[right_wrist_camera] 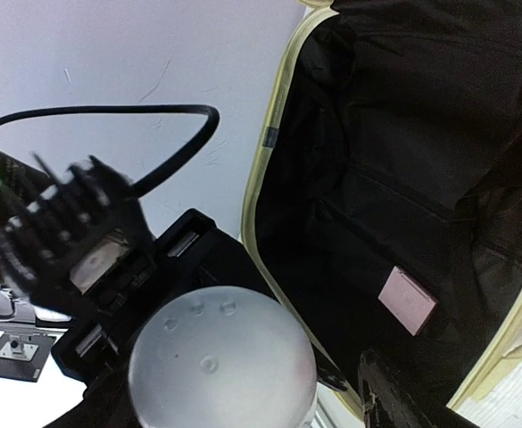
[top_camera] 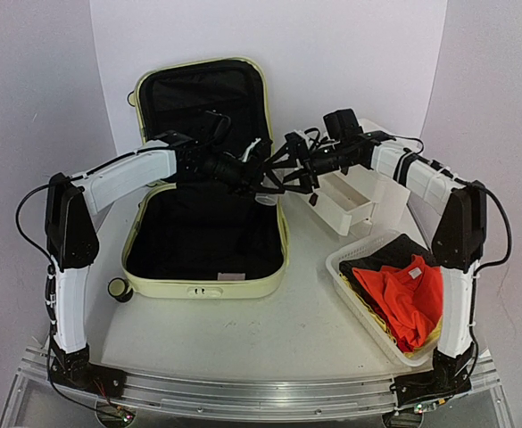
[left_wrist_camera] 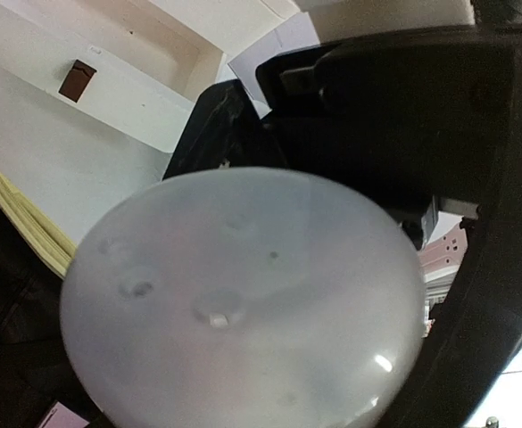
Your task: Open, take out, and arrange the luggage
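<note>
The pale yellow-green luggage (top_camera: 205,287) lies open on the table, its lid (top_camera: 198,89) upright at the back and its black lining (right_wrist_camera: 403,178) bare. Both grippers meet above its right rear part. A white round-bottomed container (top_camera: 259,148) is between them. It fills the left wrist view (left_wrist_camera: 243,303), where my left gripper (top_camera: 252,169) is shut on it with the fingers hidden. My right gripper (top_camera: 289,166) stands around the same container (right_wrist_camera: 220,370), and its right finger (right_wrist_camera: 394,392) is still apart from it.
A white drawer box (top_camera: 354,201) with an open drawer stands right of the luggage. Near the right arm is a white mesh basket (top_camera: 343,266) holding orange and black clothes (top_camera: 403,294). A black caster wheel (top_camera: 118,288) sticks out at the luggage's front left corner.
</note>
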Action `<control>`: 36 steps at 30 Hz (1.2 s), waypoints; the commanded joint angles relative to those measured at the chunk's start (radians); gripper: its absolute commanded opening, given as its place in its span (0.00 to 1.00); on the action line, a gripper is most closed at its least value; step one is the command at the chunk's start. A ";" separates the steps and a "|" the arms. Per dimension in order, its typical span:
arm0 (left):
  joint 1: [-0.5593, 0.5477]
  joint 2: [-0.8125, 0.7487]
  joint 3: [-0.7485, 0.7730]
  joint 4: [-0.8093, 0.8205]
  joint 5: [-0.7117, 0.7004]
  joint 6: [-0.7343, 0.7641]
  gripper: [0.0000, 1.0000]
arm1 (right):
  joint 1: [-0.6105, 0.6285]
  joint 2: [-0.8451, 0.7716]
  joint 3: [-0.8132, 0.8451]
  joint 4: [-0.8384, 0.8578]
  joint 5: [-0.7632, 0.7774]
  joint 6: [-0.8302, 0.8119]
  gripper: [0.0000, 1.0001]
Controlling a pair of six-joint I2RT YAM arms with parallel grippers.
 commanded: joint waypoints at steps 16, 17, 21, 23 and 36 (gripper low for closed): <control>0.002 -0.212 -0.224 0.076 -0.374 0.044 0.99 | -0.111 -0.090 -0.011 -0.033 0.218 -0.122 0.46; 0.002 -0.231 -0.245 0.076 -0.393 0.051 0.99 | -0.122 -0.095 0.002 -0.069 0.255 -0.156 0.46; 0.014 -0.283 -0.300 0.076 -0.415 0.045 0.99 | -0.140 -0.114 0.072 -0.222 0.524 -0.335 0.44; 0.028 -0.297 -0.329 0.075 -0.418 0.015 1.00 | -0.139 -0.126 0.087 -0.256 0.672 -0.399 0.45; 0.062 -0.524 -0.532 0.041 -0.855 -0.090 1.00 | -0.134 -0.003 0.185 -0.239 1.130 -0.589 0.60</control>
